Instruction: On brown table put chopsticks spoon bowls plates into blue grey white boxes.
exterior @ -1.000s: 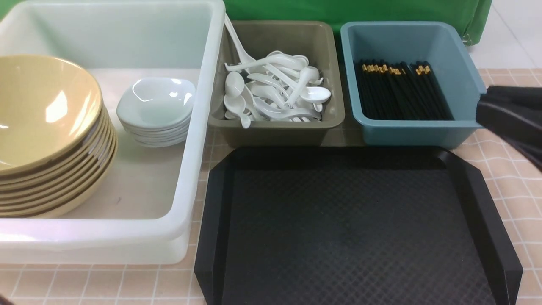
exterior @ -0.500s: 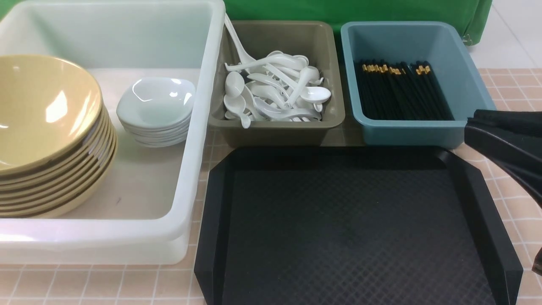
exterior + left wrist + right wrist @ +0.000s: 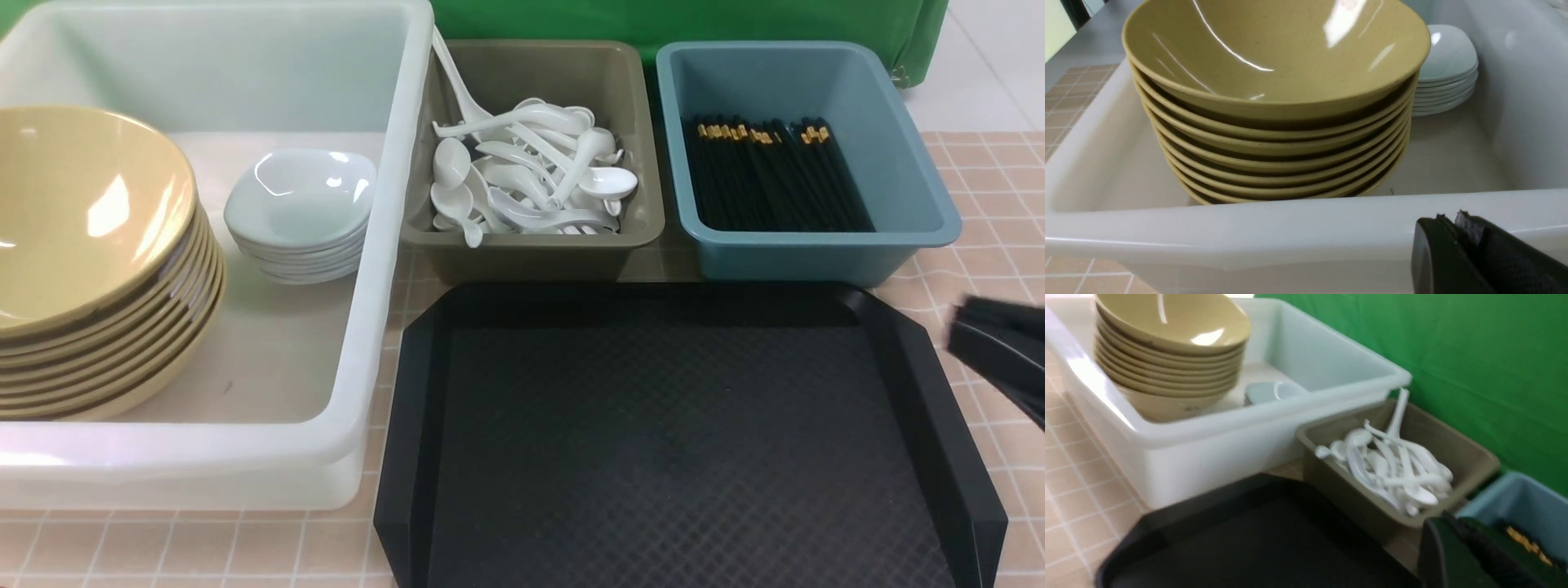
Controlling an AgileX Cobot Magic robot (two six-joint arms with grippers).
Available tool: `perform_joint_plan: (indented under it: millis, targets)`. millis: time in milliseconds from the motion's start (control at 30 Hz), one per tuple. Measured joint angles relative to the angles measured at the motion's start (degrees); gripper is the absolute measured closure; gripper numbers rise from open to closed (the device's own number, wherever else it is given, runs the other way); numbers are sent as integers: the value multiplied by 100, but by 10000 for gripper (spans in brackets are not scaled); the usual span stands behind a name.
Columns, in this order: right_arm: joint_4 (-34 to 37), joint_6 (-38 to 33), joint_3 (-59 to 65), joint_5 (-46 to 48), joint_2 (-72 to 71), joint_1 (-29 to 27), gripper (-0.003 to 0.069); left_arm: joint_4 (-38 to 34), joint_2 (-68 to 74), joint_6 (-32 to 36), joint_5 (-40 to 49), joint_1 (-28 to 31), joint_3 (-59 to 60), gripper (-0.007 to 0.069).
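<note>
Several tan bowls point(image 3: 90, 261) and a stack of white plates point(image 3: 300, 212) stand in the white box point(image 3: 392, 245). White spoons point(image 3: 531, 175) fill the grey box point(image 3: 531, 249). Black chopsticks point(image 3: 771, 175) lie in the blue box point(image 3: 796, 257). My right gripper point(image 3: 955, 331) is shut and empty at the right edge, over the brown table point(image 3: 1004, 171) beside the tray. It also shows in the right wrist view point(image 3: 1443, 522), blurred. My left gripper point(image 3: 1449, 218) is shut and empty, just outside the white box's near wall point(image 3: 1290, 228), facing the bowls point(image 3: 1274, 81).
A black textured tray point(image 3: 678, 441) with nothing on it lies in front of the grey and blue boxes. A green cloth point(image 3: 678, 20) hangs behind the boxes. The three boxes stand close side by side.
My right gripper has moved down and back from the blue box's right side to beside the tray's right edge. My left gripper has moved down a little. Nothing else has moved.
</note>
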Motion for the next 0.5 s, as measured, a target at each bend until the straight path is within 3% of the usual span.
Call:
perform_joint_plan:
  millis: [267, 500]
  targets:
    - [73, 1156, 2096, -1239, -1611, -2607, 624, 0, 0, 0, 0, 0, 0, 619]
    - [77, 1273, 2993, -1011, -2816, -4042, 624, 0, 0, 0, -5, 0, 0, 619]
